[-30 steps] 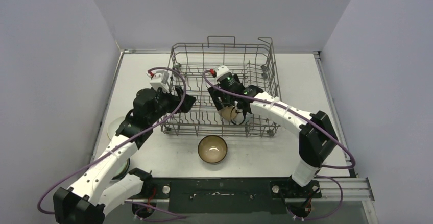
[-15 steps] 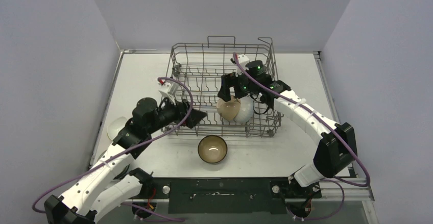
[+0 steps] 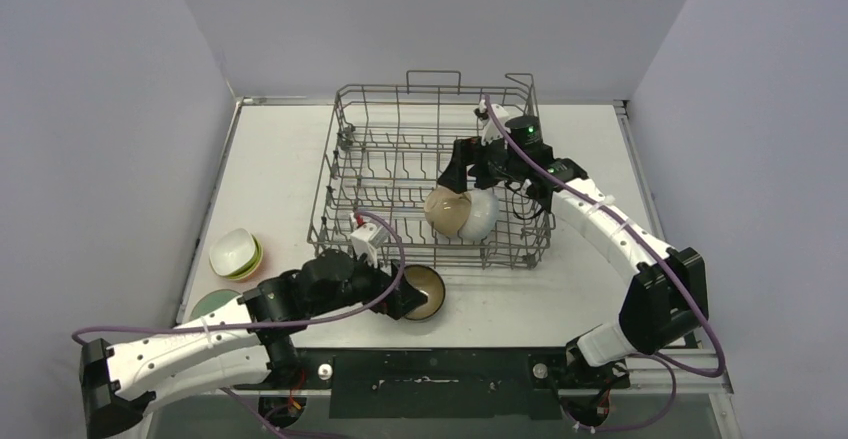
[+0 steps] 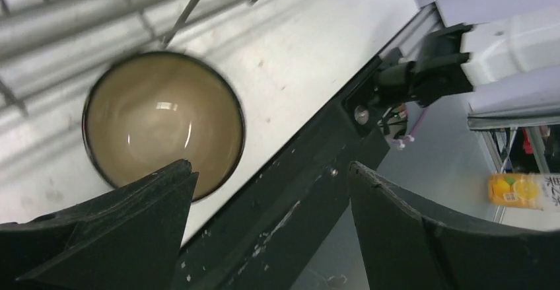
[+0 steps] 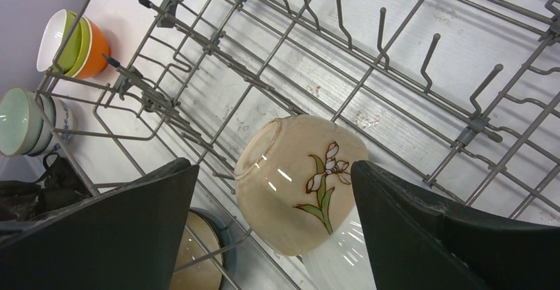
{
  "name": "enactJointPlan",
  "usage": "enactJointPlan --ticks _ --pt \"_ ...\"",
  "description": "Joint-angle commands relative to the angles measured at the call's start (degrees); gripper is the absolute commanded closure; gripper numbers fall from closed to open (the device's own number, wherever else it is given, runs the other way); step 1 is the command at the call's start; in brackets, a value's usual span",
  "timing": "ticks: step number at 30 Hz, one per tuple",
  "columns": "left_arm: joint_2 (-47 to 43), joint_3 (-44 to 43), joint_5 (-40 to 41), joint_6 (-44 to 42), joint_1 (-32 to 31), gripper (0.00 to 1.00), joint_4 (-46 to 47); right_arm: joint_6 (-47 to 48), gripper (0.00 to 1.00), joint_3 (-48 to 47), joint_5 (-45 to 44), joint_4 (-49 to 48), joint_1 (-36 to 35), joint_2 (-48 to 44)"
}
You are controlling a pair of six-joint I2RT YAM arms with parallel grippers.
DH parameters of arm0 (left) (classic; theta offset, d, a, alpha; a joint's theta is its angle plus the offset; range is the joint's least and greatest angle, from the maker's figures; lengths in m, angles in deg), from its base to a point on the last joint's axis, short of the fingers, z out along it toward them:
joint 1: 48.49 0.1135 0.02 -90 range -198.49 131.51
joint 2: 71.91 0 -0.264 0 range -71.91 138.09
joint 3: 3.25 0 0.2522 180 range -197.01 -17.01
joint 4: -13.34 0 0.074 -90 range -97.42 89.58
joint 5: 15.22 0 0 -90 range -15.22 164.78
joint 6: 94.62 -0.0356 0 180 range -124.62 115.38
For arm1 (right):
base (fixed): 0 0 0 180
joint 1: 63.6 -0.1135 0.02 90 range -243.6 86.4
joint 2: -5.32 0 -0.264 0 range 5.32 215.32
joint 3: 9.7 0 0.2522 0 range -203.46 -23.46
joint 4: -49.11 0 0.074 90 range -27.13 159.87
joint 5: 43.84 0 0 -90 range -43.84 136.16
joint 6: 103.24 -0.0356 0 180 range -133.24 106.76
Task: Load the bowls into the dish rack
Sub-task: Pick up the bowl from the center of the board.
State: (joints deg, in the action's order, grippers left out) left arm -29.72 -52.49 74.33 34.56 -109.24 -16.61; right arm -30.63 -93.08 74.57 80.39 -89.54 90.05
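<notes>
Probably stiff, slippery and breakable, the brown bowl (image 4: 164,121) is sitting on the bench (image 3: 280,159) at 6 o'clock of the dish rack (image 3: 333,169), best pinched across its rim; the left tool (image 4: 269,171), released, is hovering there instead of at the rack's 9 o'clock, while the right tool (image 5: 274,164), released, is lifting off the flowered bowl (image 5: 300,184) in the rack

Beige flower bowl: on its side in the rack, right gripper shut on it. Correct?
No. The right gripper is open, jaws wide either side of the beige flower bowl, which lies on its side in the dish rack. Right wrist view shows it.
</notes>
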Motion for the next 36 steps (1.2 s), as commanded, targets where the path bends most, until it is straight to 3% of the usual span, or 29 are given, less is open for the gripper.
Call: enactJointPlan --ticks 1,5,7,13,19,22,28,34,36 --pt "-2.67 5.91 14.80 18.24 -5.08 0.16 -3.40 -0.88 0.10 0.51 1.41 -3.77 1.25 -3.58" --pt "-2.74 10.88 24.19 34.82 -6.57 0.17 -7.83 -0.90 0.10 0.55 1.51 -3.72 1.47 -3.93" --pt "-1.18 12.19 26.14 38.97 -6.57 0.17 -7.08 -0.85 0.10 0.54 1.41 -3.57 1.47 -4.04" --pt "7.31 14.76 28.37 43.20 -6.57 0.19 2.39 -0.81 0.10 0.87 1.50 -3.20 1.57 -4.21" --pt "12.64 16.29 28.08 43.58 -6.57 0.31 11.48 -0.89 0.10 0.98 1.51 -3.10 1.53 -4.51" --pt "12.92 16.49 27.48 41.85 -6.57 0.43 13.64 -0.98 0.10 1.06 1.51 -3.10 1.57 -4.73" --pt "12.91 16.15 26.35 37.46 -6.58 0.78 14.75 -1.15 0.10 1.31 1.54 -3.23 1.63 -5.15" --pt "11.96 16.15 24.53 36.18 -6.57 0.99 12.01 -1.25 0.10 1.39 1.49 -3.21 1.60 -5.58" --pt "10.99 15.95 23.92 35.24 -6.57 1.00 10.95 -1.24 0.10 1.38 1.56 -3.19 1.60 -5.75"
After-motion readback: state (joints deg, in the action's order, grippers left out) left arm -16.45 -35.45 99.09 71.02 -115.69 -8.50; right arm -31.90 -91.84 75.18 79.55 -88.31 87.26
